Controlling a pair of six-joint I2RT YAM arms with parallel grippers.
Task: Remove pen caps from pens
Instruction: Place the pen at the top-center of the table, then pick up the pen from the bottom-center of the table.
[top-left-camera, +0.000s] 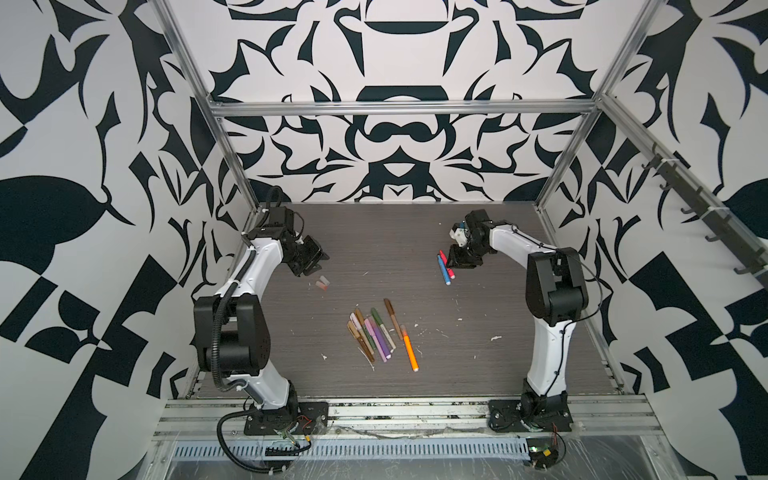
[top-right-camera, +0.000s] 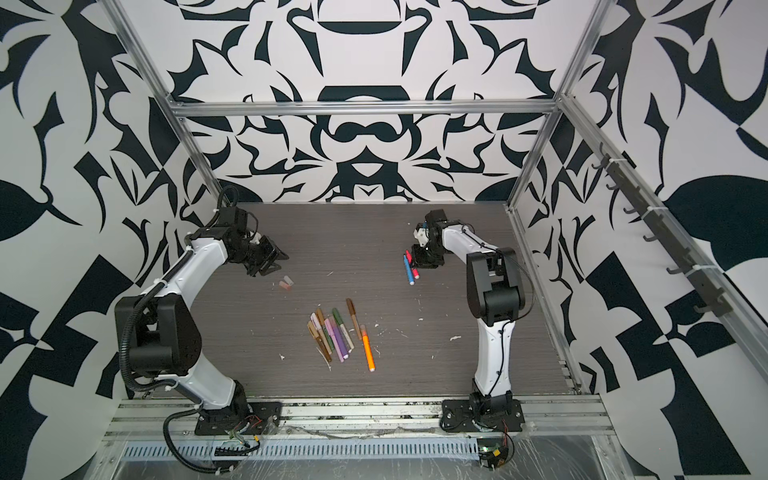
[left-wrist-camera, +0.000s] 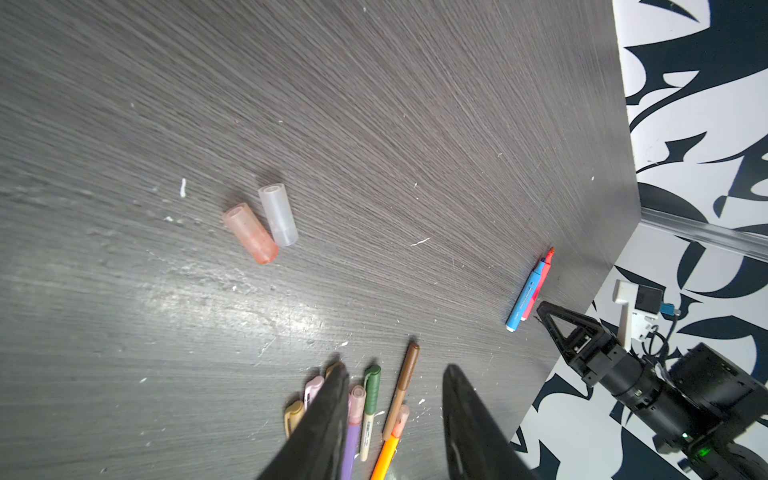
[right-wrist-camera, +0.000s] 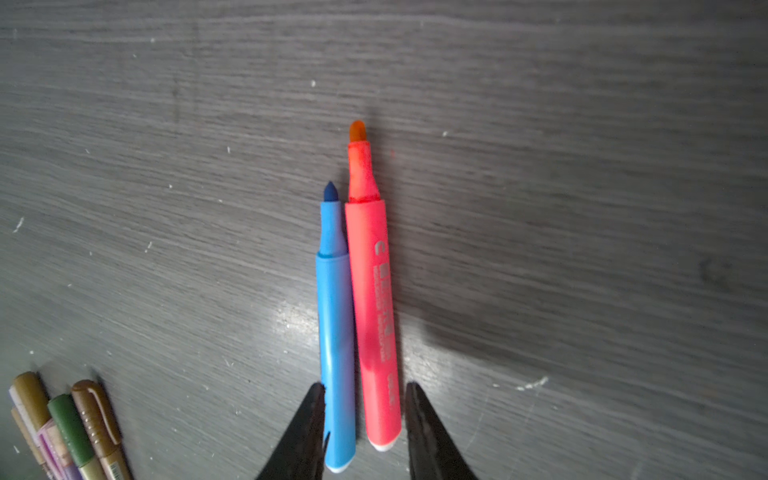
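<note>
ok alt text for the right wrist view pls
A blue pen and a red-pink pen lie side by side, touching, both uncapped with tips bare, on a dark wood-grain table. Two black fingers stand apart on either side of their back ends, gripping neither. A few capped pens show in a corner.

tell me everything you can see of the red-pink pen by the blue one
The red-pink pen is a slim plastic marker with a coral barrel, faint print along it, and a white end plug. It is uncapped: a stepped neck and orange felt tip are bare. It lies flat on the grey wood-grain table, side against the blue pen, its rear end between the open jaws of the right gripper.
</note>
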